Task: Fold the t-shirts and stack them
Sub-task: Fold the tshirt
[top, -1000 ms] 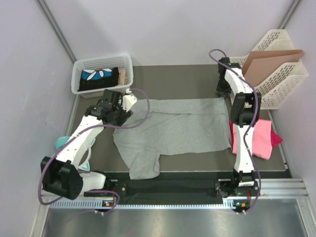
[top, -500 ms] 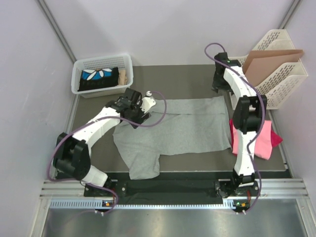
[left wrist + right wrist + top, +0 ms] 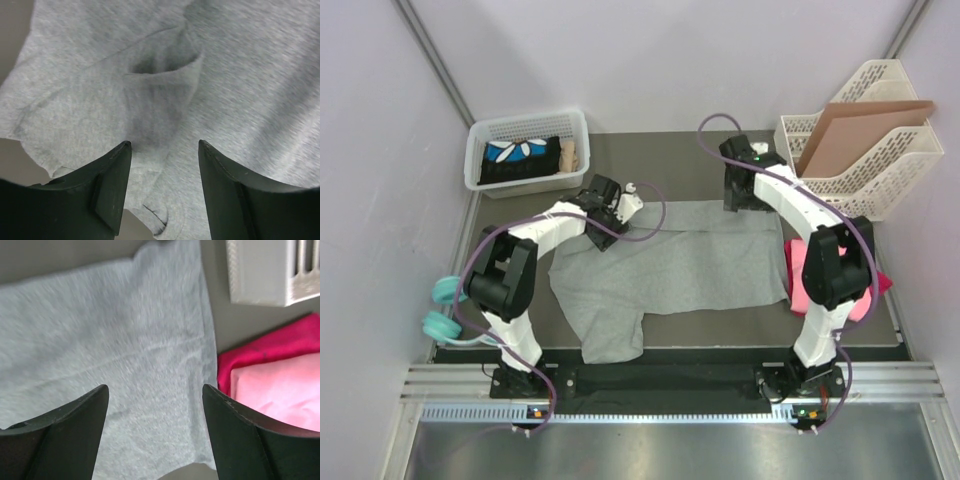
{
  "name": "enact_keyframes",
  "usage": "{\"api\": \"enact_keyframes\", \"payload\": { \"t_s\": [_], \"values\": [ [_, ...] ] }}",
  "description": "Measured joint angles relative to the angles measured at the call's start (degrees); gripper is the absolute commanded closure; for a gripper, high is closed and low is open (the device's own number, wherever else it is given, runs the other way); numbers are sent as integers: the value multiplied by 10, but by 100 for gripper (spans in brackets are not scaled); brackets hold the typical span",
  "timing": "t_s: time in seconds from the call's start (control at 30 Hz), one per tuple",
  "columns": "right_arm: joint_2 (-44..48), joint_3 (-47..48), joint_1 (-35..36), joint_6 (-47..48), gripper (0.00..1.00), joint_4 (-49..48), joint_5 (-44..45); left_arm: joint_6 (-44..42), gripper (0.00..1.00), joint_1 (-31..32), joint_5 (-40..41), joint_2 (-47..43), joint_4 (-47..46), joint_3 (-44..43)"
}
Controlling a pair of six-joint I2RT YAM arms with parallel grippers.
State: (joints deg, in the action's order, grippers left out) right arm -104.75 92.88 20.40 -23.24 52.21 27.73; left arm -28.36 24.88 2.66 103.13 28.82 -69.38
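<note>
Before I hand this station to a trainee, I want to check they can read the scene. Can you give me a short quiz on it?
1. True or false: the grey tee lies folded on the pink tees.
2. Where is the cardboard? A in the rack; B on the grey tee; C on the pink tees.
3. Fill in: the left gripper and right gripper are both ___, holding nothing.
Key: 1 false, it lies spread out beside them; 2 A; 3 open.

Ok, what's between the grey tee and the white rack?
Just bare table between the grey tee and the white rack, seen in the right wrist view.
</note>
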Motion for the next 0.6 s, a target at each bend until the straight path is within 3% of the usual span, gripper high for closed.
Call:
{"api": "enact_keyframes", "payload": {
  "t_s": [0.2,0.6],
  "values": [
    [-28,-56,11,-8,27,-10,-9,0,38,-28,12,6,-10,-32],
    [-28,-60,12,-10,27,-32,-10,11,41,-66,22,17,-38,-59]
  ]
}}
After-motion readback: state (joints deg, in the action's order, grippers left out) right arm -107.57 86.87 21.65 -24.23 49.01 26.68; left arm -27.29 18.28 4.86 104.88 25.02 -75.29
